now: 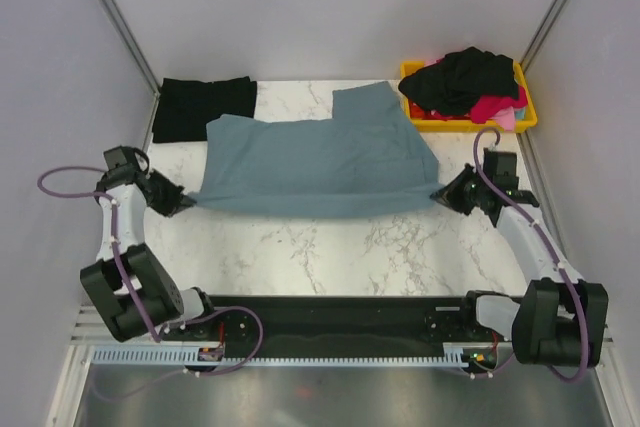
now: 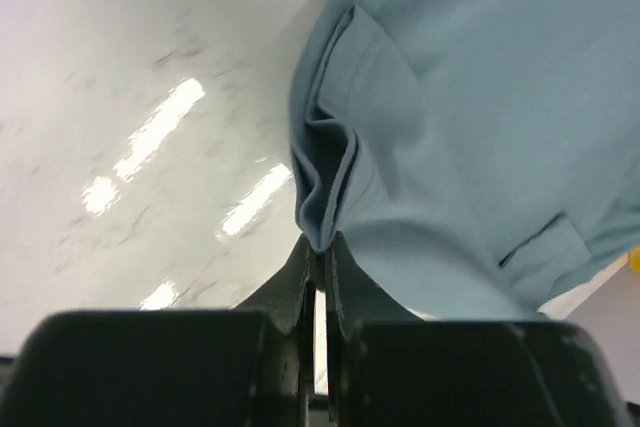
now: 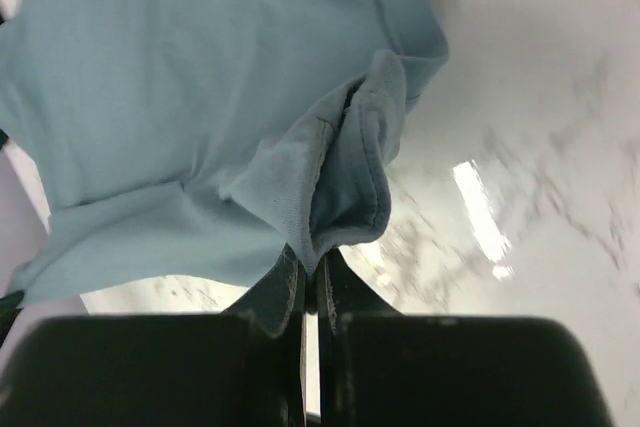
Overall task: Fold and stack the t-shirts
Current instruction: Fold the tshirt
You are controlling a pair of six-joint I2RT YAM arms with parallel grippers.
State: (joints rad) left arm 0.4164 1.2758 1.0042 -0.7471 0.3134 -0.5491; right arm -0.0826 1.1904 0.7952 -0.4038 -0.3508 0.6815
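Shirt, slate blue-grey [image 1: 320, 157]: spread over the middle of the table [image 1: 330, 247]. Its near hem is drawn in a straight line from 9 to 3 o'clock, and one flap reaches toward 12.

Left arm [image 1: 112, 222]: jaws clenched on a bunched corner of that hem at 9 o'clock. The wrist view shows the cloth [image 2: 470, 127] pinched between the tips.

Right arm [image 1: 525, 227]: jaws clenched on the opposite corner at 3 o'clock, cloth [image 3: 180, 97] gathered in a fold at the tips.

Purpose of hold, as judged: two corners gripped well apart give a taut, even edge, ready to be laid down so the shirt lies flat.

Shirt, black, folded [image 1: 205, 107]: flat at 10 o'clock, just beside the blue-grey shirt's far left corner. Likely the base of the stack.

Bin, yellow [image 1: 450, 126]: at 1 o'clock, holding a heaped black shirt [image 1: 470, 77] and pink-red cloth [image 1: 495, 107], not yet folded.
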